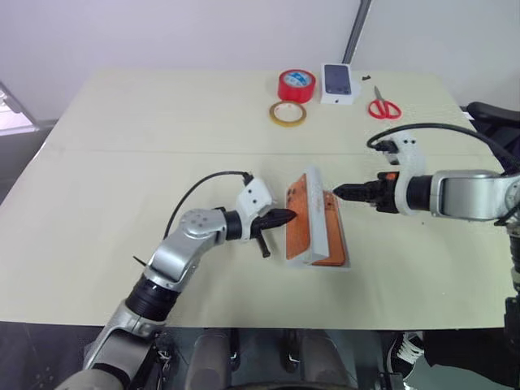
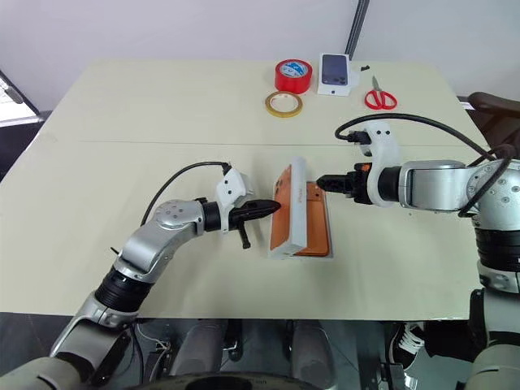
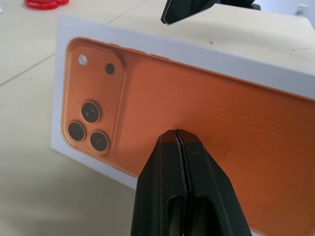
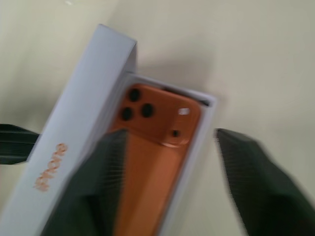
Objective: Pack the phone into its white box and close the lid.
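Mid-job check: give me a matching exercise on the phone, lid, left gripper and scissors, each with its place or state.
Things:
1. phone
2. lid
3. left gripper
4. scissors

Places or states:
A. shut, pointing at the lid's printed orange face
B. at the far right, beside the carton
C. lying back up in the box
D. standing on a long edge along the box's left side

Pairs: 1-C, 2-D, 3-A, 4-B
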